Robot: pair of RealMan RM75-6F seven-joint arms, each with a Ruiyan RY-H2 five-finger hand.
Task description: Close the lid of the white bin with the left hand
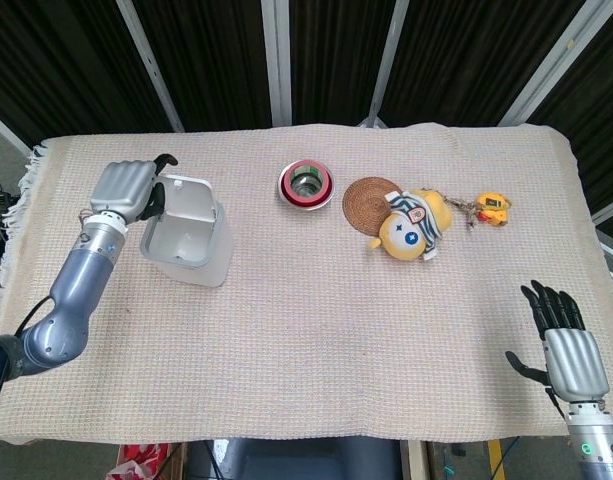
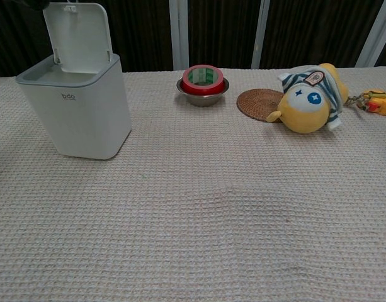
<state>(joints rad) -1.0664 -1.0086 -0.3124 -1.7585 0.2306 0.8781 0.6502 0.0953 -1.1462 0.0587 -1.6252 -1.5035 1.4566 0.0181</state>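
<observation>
The white bin [image 1: 189,245] [image 2: 77,107] stands at the table's left, its hinged lid [image 1: 185,197] [image 2: 78,36] raised upright at the back. My left hand [image 1: 126,188] is at the lid's top left edge, fingers curled, a dark fingertip reaching over the lid's back corner; whether it touches is unclear. In the chest view only a dark tip [image 2: 36,4] shows at the top left, beside the lid. My right hand [image 1: 566,352] rests at the table's front right corner, fingers spread, holding nothing.
A steel bowl with a red tape roll [image 1: 306,185] [image 2: 203,83] sits at the back middle. To its right lie a woven coaster [image 1: 368,198], a yellow plush toy [image 1: 413,225] [image 2: 309,97] and an orange keychain [image 1: 492,208].
</observation>
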